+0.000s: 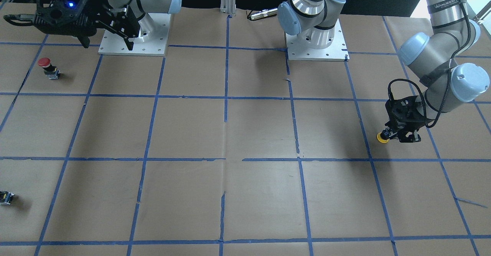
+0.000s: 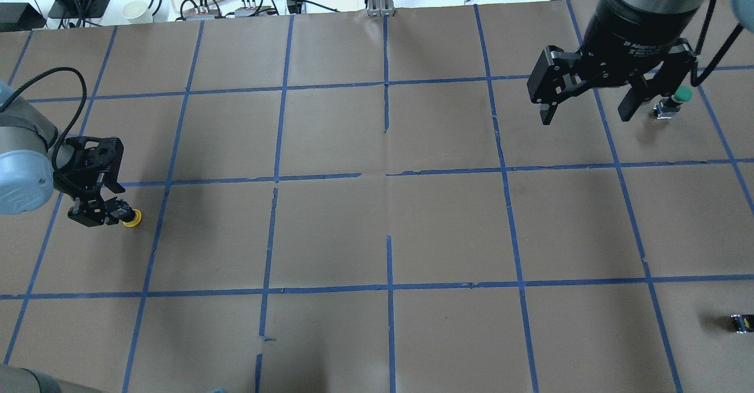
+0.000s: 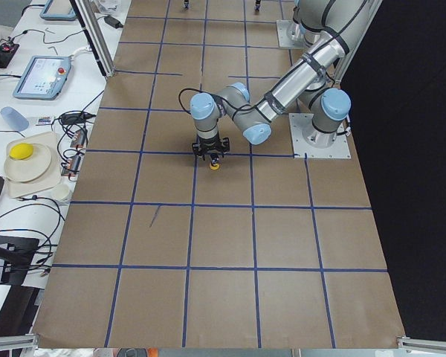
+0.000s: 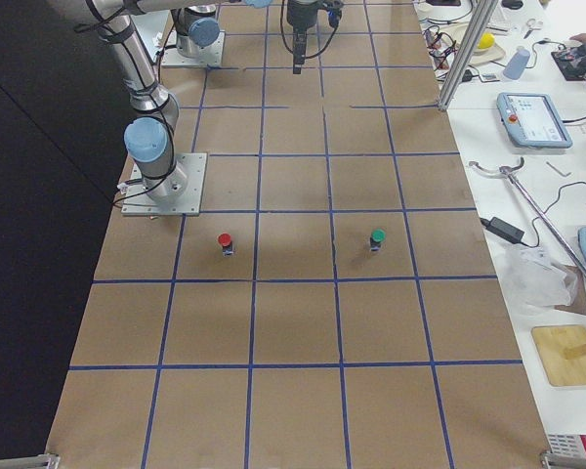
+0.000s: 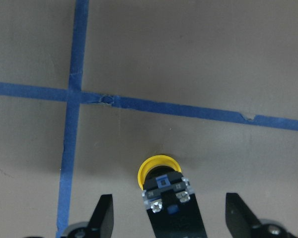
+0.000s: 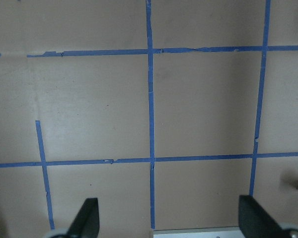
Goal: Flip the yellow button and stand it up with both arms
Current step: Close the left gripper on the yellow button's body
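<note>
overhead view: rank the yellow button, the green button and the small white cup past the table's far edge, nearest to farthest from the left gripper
1. yellow button: right at the left gripper, on the view's left side.
2. small white cup: off the table, past its far edge, upper left.
3. green button: far across the table, upper right.

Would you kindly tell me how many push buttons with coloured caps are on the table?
3. The yellow button lies on the robot's left side; the red button stands on its right, nearer the robot; the green button stands farther out there. None seems hidden.
</note>
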Motion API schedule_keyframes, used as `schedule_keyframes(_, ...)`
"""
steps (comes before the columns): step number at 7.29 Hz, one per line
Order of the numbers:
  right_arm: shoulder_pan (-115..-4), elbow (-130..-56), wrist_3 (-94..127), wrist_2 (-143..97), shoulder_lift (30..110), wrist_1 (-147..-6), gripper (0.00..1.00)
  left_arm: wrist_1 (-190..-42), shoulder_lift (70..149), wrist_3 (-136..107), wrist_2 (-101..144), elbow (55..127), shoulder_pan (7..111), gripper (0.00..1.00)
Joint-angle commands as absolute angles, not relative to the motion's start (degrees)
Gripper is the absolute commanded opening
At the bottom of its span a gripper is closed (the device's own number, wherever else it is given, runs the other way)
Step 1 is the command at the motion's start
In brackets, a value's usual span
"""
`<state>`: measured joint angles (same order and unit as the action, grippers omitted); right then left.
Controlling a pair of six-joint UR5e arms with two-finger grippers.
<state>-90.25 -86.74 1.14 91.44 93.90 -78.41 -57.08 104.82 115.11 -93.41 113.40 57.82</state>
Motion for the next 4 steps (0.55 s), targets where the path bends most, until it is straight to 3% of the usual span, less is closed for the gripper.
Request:
schedule_keyframes(1, -90.09, -87.19, 0.71, 91.49, 94.13, -79.01, 1.00, -58.00, 104.24, 114.97, -92.29, 113.29, 57.83, 0.10)
schedule_keyframes(4, -90.26, -87.45, 0.97, 91.41, 94.13, -79.01, 1.00, -70.13, 103.44, 110.94, -72.58, 113.37, 57.83, 0.10)
